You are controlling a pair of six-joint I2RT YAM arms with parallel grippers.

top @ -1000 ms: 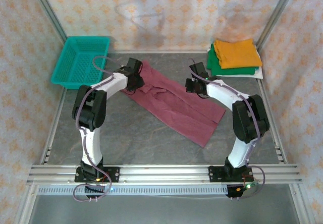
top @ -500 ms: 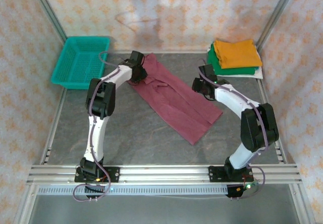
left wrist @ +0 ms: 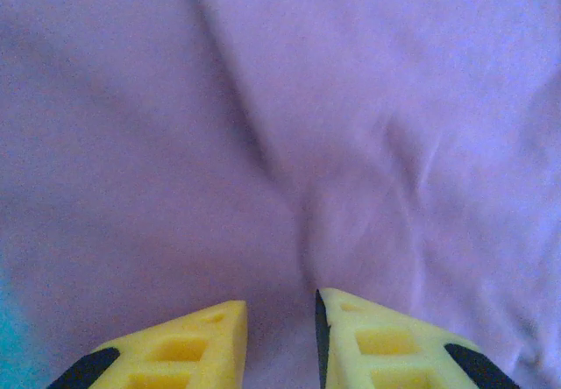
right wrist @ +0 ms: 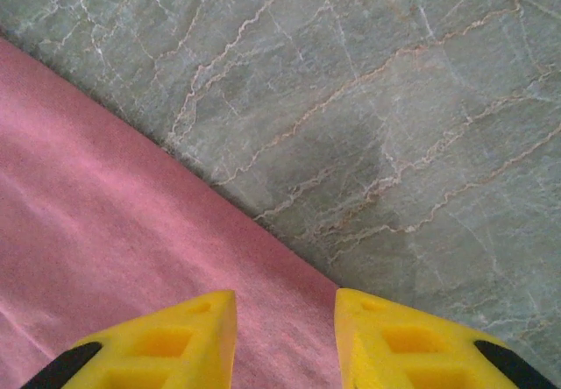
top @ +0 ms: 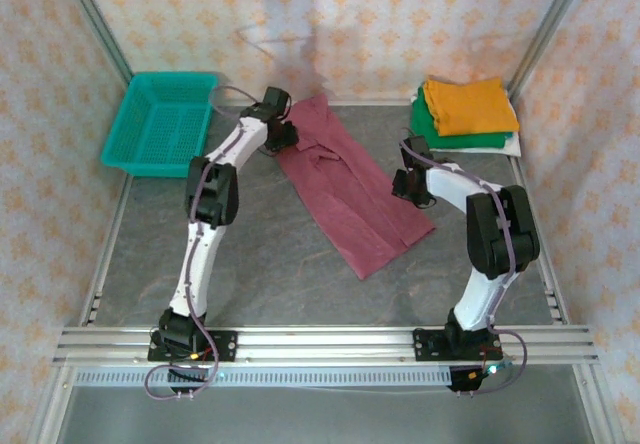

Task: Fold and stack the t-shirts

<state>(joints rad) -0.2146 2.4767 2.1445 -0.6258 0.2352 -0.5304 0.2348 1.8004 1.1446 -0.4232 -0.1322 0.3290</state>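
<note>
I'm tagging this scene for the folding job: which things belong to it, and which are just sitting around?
Part of the job: maroon t-shirt, orange tee, green tee, white tee.
Just lying about: teal basket.

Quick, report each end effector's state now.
Left end effector: part open, pressing on the maroon t-shirt.
Right end effector: open, holding nothing.

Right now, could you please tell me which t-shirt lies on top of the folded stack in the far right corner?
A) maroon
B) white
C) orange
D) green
C: the orange t-shirt lies uppermost, over the green t-shirt, with the white t-shirt showing at the bottom.
</note>
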